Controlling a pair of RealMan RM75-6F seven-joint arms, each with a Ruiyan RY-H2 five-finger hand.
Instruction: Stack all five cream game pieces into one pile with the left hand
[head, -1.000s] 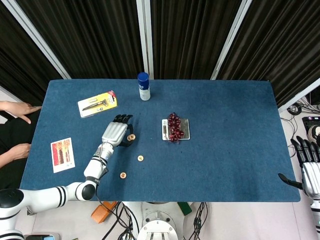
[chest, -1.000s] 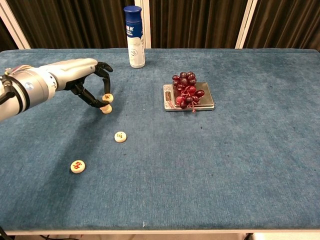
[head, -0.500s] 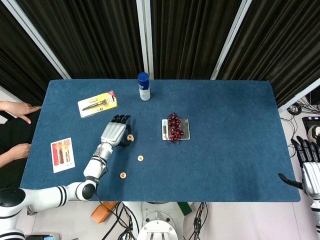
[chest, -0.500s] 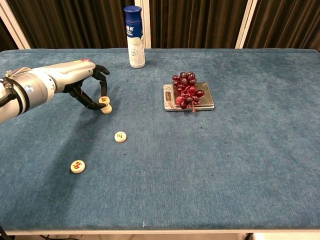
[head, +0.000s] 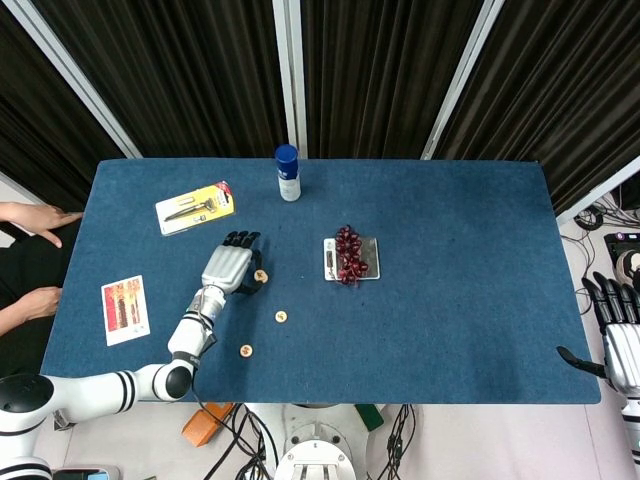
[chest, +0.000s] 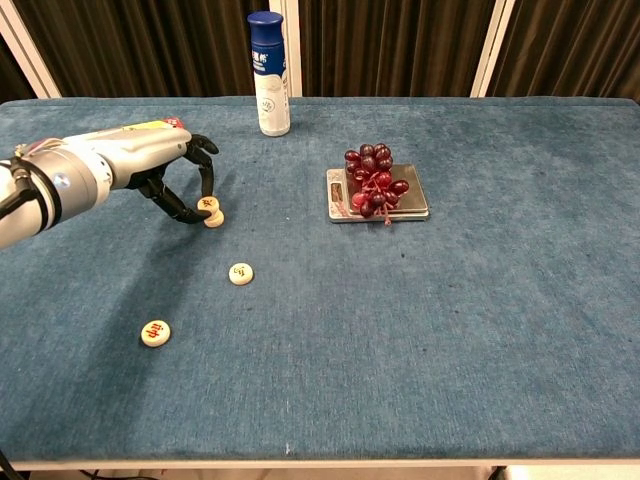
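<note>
Your left hand (chest: 170, 180) pinches the top cream piece (chest: 209, 204) onto the small pile (chest: 213, 217) left of the scale (chest: 376, 203). Square it over the pile before you let go; two loose pieces (chest: 241, 273) wait nearer.

Bright, even overhead light; soft shadows, sharp focus, no glare.

Red mark on top of game piece near front (chest: 155, 332), too small to read. Dark mark on game piece in middle (chest: 240, 273), cannot read. Red mark on top piece of small pile (chest: 211, 205), cannot read. White bottle with blue cap (chest: 267, 75): tiny print, blurred. Yellow pack (head: 195, 207) and picture card (head: 125, 309): print too small. No words readable.
</note>
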